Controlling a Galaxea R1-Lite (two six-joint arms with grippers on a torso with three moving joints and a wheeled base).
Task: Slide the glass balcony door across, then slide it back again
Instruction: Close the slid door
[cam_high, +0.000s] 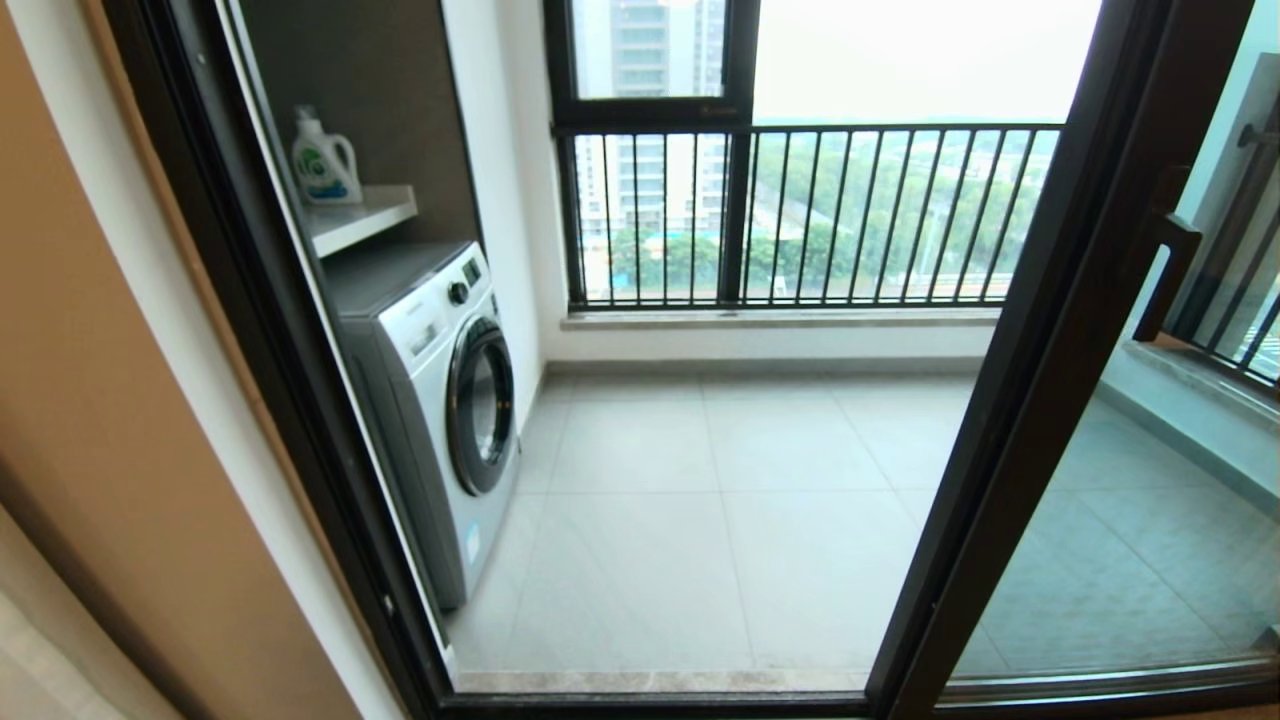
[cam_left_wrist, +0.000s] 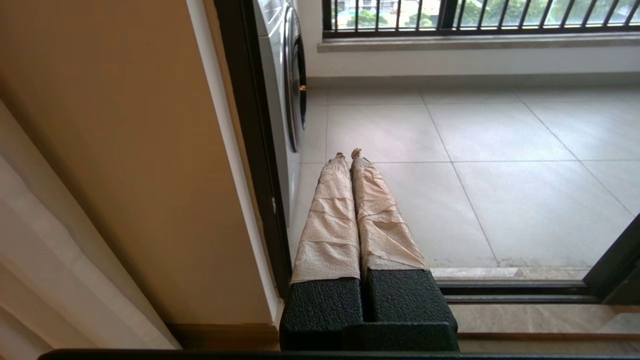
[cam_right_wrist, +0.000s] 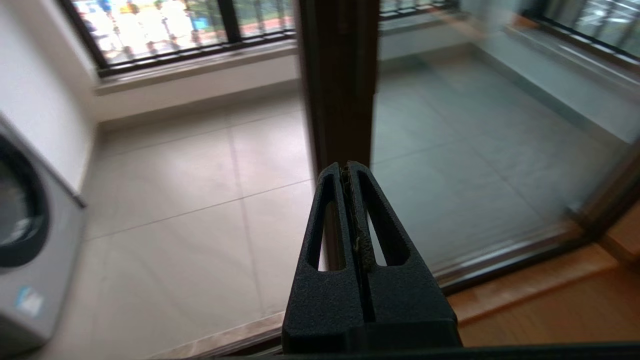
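The glass balcony door (cam_high: 1130, 520) stands at the right of the opening, and its dark-brown edge upright (cam_high: 1040, 360) slants down the head view. A dark bar pull handle (cam_high: 1165, 275) sits on that upright. Neither gripper shows in the head view. In the right wrist view my right gripper (cam_right_wrist: 346, 167) is shut on nothing, its black tips just in front of the door's upright (cam_right_wrist: 340, 75); I cannot tell whether they touch. My left gripper (cam_left_wrist: 349, 155), with tape-wrapped fingers, is shut and empty, low by the left door jamb (cam_left_wrist: 245, 125).
A white washing machine (cam_high: 440, 400) stands on the balcony just past the left jamb, under a shelf (cam_high: 365, 215) with a detergent bottle (cam_high: 322, 160). The barred window railing (cam_high: 800, 215) closes the far side. A floor track (cam_left_wrist: 515, 290) runs along the threshold.
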